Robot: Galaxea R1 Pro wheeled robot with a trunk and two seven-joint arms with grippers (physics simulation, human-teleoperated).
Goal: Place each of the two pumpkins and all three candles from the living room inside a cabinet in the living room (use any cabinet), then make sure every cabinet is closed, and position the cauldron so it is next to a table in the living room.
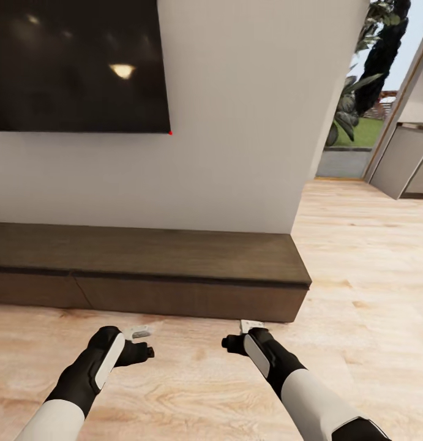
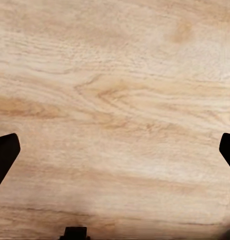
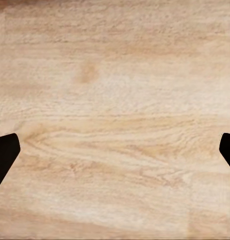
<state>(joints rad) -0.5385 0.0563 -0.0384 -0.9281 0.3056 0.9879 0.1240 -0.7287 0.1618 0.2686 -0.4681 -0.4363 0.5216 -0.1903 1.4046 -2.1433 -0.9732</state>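
cabinet [image 1: 174,257] ahead of both empty, spread grippers.

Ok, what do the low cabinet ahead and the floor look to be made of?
The cabinet looks like dark-brown wood or veneer, matte, with faint grain and flat handle-less fronts. The floor looks like pale wood plank, satin, with grain swirls clear in both wrist views.
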